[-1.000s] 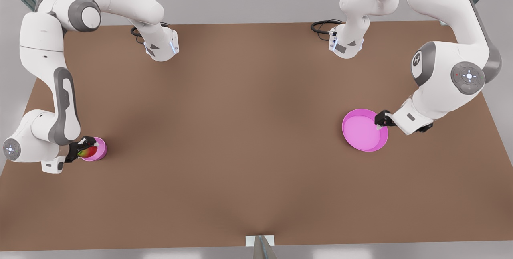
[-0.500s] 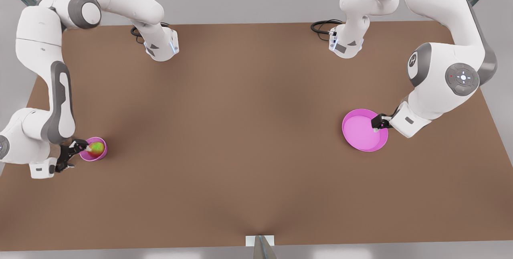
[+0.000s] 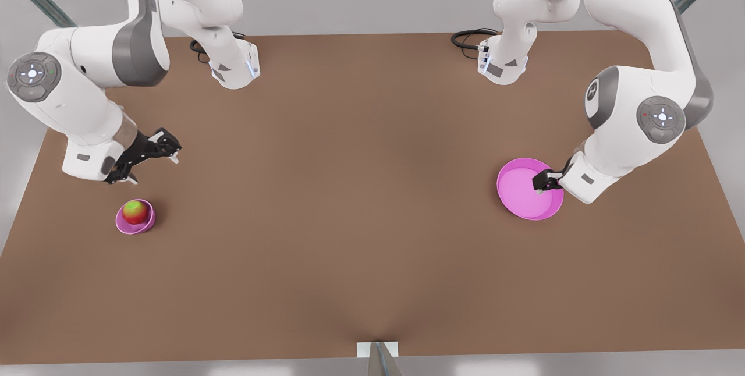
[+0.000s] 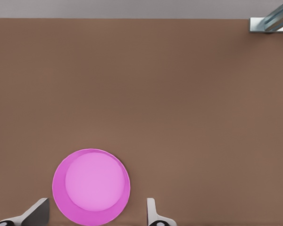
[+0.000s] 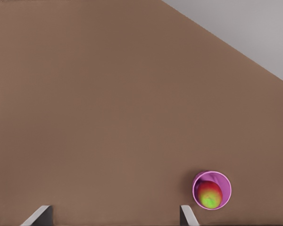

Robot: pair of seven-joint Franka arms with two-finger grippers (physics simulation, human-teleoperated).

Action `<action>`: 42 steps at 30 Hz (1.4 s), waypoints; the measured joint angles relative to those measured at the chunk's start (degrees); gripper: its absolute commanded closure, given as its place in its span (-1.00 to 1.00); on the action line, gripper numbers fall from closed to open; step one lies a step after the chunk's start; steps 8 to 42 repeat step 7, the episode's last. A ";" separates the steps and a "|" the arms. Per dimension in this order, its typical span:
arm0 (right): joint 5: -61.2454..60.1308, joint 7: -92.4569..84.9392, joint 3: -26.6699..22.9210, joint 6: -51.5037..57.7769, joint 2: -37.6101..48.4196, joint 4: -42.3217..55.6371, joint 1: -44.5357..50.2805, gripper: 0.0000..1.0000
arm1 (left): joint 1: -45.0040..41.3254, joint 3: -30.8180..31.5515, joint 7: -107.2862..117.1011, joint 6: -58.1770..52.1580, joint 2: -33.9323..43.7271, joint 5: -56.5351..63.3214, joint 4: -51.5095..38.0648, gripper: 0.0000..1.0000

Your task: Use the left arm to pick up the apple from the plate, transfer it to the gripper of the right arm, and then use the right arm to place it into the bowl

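Apple (image 3: 134, 211) sits in bowl (image 3: 135, 217) at the front view's left, free of any grip — placement looks done. Right pincer (image 3: 149, 158) hangs just beyond the bowl, fingers spread, empty, clear of the rim. Table (image 3: 349, 190) bare between. Across it, left pincer (image 3: 545, 181) waits over plate (image 3: 524, 195), fingers apart, holding nothing.

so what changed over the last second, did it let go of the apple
Yes. The right pincer, shut on the apple a second ago, has let it go into the bowl and pulled up and away toward the table's far side, fingers open. The left pincer crept slightly inward over the plate. Bowl and plate stayed put.
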State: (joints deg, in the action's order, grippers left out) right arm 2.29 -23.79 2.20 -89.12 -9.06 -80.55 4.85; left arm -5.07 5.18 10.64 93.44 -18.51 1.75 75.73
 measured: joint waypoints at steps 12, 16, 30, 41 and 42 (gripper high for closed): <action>-0.92 10.12 -0.07 1.54 -0.27 -0.08 -0.13 -1.00 | 0.04 0.00 0.87 0.25 -0.36 -0.03 -0.37 -1.00; -0.92 10.12 -0.07 1.54 -0.27 -0.08 -0.13 -1.00 | 0.04 0.00 0.87 0.25 -0.36 -0.03 -0.37 -1.00; -0.92 10.12 -0.07 1.54 -0.27 -0.08 -0.13 -1.00 | 0.04 0.00 0.87 0.25 -0.36 -0.03 -0.37 -1.00; -0.92 10.12 -0.07 1.54 -0.27 -0.08 -0.13 -1.00 | 0.04 0.00 0.87 0.25 -0.36 -0.03 -0.37 -1.00; -0.92 10.12 -0.07 1.54 -0.27 -0.08 -0.13 -1.00 | 0.04 0.00 0.87 0.25 -0.36 -0.03 -0.37 -1.00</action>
